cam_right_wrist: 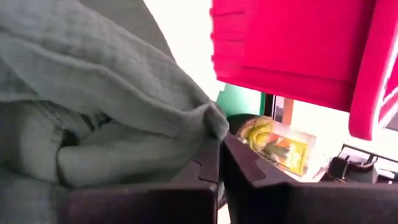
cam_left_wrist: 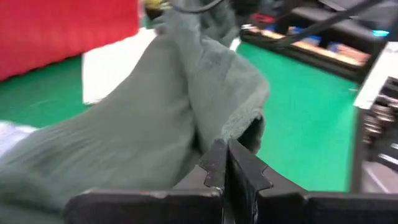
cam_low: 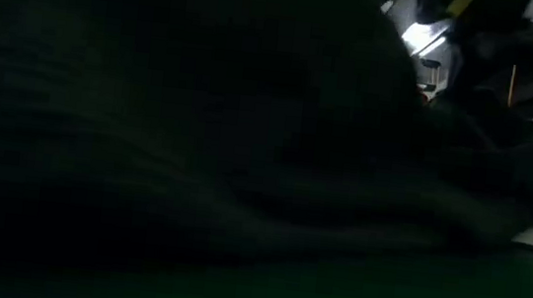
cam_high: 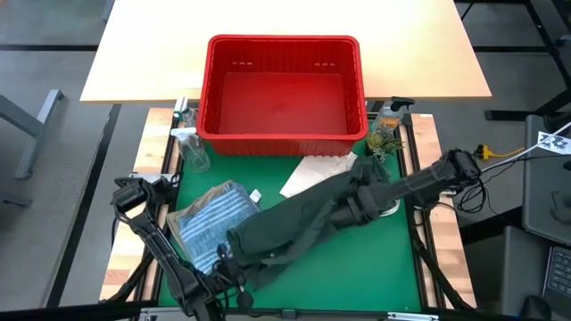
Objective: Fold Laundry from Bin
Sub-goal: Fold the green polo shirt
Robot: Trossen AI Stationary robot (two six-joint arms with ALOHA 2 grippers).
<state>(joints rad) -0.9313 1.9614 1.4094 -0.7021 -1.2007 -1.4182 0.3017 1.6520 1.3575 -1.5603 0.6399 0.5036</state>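
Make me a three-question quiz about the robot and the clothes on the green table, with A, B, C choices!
1. Where is the dark green garment?
A. in the bin
B. stretched between both grippers
C. on the floor

2. What colour is the bin?
A. red
B. blue
C. yellow

3. The left gripper is:
A. wide open
B. shut on the garment
C. holding a bottle

Answers: 1 B, the cloth runs from the left gripper to the right gripper; 2 A, its walls are red; 3 B, its fingers pinch the cloth edge.
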